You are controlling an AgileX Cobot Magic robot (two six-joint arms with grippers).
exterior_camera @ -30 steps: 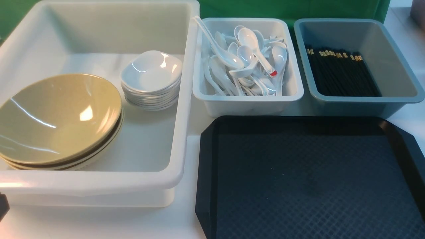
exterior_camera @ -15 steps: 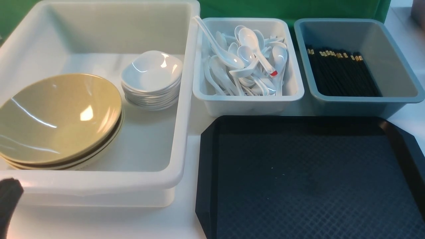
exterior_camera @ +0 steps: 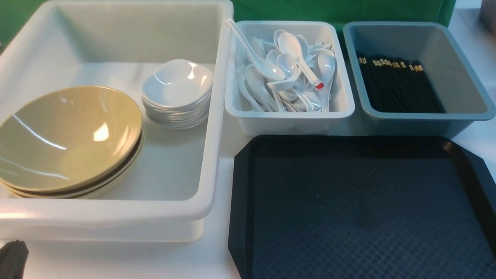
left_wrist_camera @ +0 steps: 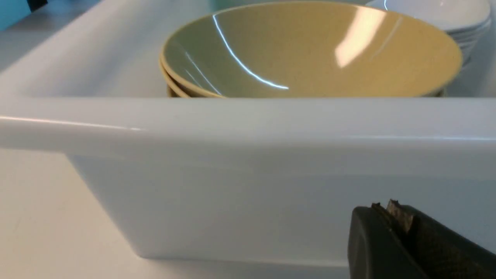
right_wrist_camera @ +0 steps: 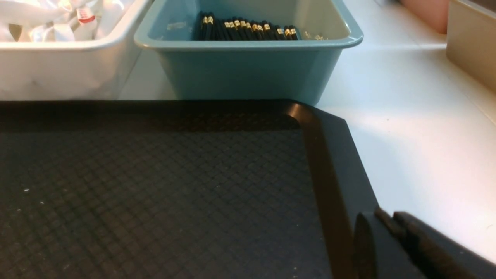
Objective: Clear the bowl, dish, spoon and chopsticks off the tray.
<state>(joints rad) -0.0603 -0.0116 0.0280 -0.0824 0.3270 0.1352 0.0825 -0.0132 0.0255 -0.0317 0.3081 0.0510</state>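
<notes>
The black tray [exterior_camera: 240,201] lies bare at the front right; its rim [right_wrist_camera: 325,155] also shows in the right wrist view. A tan bowl [exterior_camera: 69,135] tops a short stack in the big white tub [exterior_camera: 116,217]. Beside it a white dish [exterior_camera: 176,83] tops its own stack. Several white spoons [exterior_camera: 286,69] fill the small white tub [exterior_camera: 290,120]. Black chopsticks [exterior_camera: 399,85] lie in the grey-blue tub [exterior_camera: 426,122]. My left gripper [exterior_camera: 11,257] is shut and empty, low outside the big tub's front wall [left_wrist_camera: 271,193]. My right gripper [right_wrist_camera: 387,217] is slightly open and empty over the tray's right rim.
The three tubs stand in a row behind and left of the tray on a white table. A beige container [right_wrist_camera: 471,38] and a pinkish one stand at the far right of the table. A green backdrop closes the far side.
My left gripper sank lower in the bottom-left corner of the front view. Nothing else moved.
</notes>
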